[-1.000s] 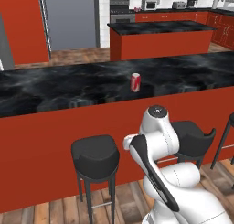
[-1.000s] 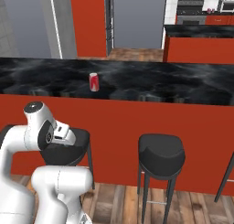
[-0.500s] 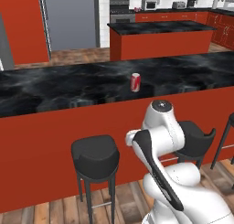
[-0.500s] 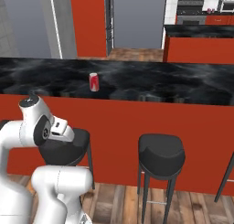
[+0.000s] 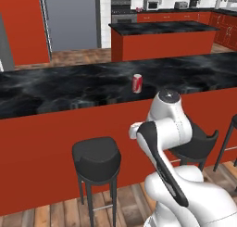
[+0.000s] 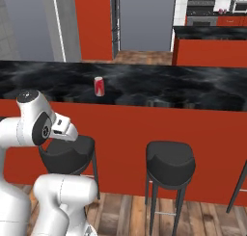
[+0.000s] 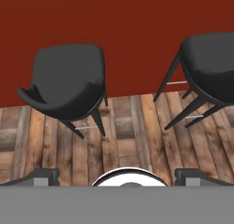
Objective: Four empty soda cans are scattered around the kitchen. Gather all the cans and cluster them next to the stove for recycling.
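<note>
The black marbled counter (image 5: 69,89) spans the red bar front. The stove (image 5: 121,8) stands against the far wall. Two black bar stools (image 7: 68,86) stand on the wood floor (image 7: 123,136) below the downward-pointing gripper (image 7: 117,175), its jaws fully spread, holding nothing. One red soda can (image 5: 137,83) stands upright on the counter.
</note>
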Available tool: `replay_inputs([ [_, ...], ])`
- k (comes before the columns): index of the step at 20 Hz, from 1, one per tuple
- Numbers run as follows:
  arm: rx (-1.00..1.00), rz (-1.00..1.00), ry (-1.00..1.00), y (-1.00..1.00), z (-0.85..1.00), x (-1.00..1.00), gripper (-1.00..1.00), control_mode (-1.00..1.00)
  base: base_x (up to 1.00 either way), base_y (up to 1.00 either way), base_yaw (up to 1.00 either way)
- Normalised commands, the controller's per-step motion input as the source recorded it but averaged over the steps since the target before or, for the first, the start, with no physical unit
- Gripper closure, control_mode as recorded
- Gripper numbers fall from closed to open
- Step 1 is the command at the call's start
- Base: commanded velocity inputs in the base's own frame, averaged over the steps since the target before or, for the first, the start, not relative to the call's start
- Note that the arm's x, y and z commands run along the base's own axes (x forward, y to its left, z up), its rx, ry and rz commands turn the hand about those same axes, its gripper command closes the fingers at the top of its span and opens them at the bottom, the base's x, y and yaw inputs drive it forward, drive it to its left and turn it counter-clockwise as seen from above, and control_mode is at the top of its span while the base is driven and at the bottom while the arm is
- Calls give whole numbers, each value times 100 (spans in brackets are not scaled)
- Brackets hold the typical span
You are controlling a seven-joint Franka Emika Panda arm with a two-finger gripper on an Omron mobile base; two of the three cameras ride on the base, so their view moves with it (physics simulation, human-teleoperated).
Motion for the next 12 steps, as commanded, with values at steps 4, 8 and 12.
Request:
replay_inputs([
  [4, 0, 3, -7, -3, 31, 0, -100, -100, 0, 0, 0],
  [8, 0, 1, -5, -6, 26, 0, -100, -100, 0, 0, 0],
  [12, 0, 7, -4, -10, 20, 0, -100, -100, 0, 0, 0],
])
